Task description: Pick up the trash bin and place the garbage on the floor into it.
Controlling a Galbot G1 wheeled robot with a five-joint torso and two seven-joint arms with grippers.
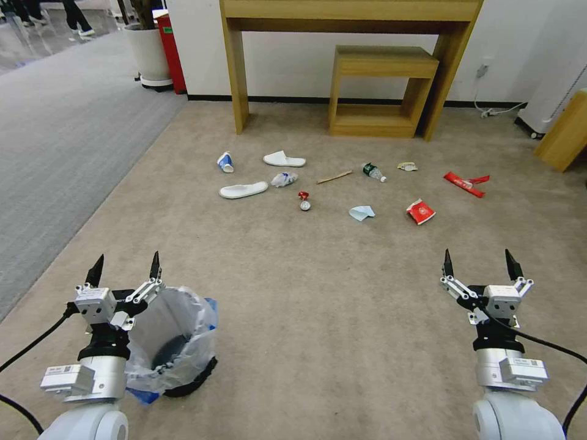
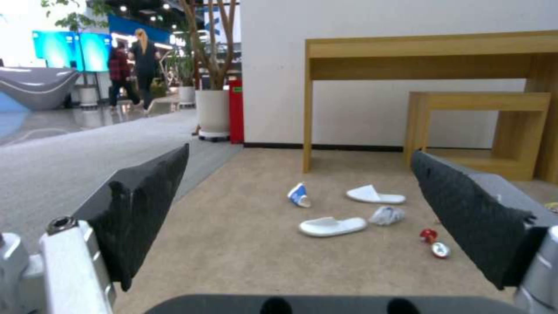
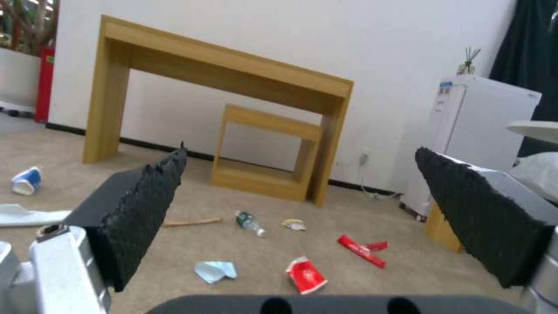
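Note:
The trash bin [image 1: 177, 345], black with a clear bag liner edged in blue, stands on the beige floor [image 1: 318, 293] at the near left. My left gripper [image 1: 125, 269] hovers open just left of its rim, empty. My right gripper [image 1: 480, 264] is open and empty at the near right. Garbage lies scattered farther ahead: two white slippers [image 1: 243, 190] [image 1: 284, 160], a blue-white paper cup [image 1: 225, 162], a wooden stick [image 1: 334, 177], a green-label bottle [image 1: 373, 172], a pale blue mask [image 1: 361, 212], red wrappers [image 1: 420, 211] [image 1: 466, 183].
A tall wooden table [image 1: 351, 18] and a low wooden stool [image 1: 382, 91] stand against the back wall. Grey striped carpet [image 1: 61, 140] runs along the left. A white planter [image 1: 148, 55] and a red box [image 1: 171, 52] sit at the back left, a wooden cabinet [image 1: 565, 137] at the right.

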